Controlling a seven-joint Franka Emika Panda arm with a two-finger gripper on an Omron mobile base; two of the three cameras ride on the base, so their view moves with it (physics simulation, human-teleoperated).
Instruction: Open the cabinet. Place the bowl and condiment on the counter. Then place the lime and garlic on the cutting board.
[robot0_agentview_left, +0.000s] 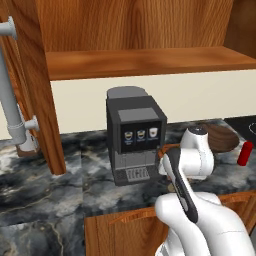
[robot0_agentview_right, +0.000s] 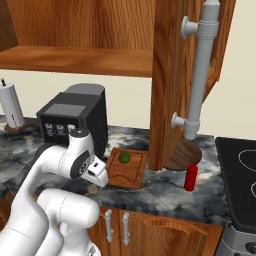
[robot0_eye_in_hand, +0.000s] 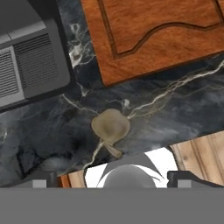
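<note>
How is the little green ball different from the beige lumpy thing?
The lime is bright green and smoothly round; the garlic is pale beige, lumpy, with a short stem sticking out. The lime already sits on the cutting board, while the garlic lies on the dark counter just off the board's edge, below the open gripper. Both are small, roundish foods.
</note>
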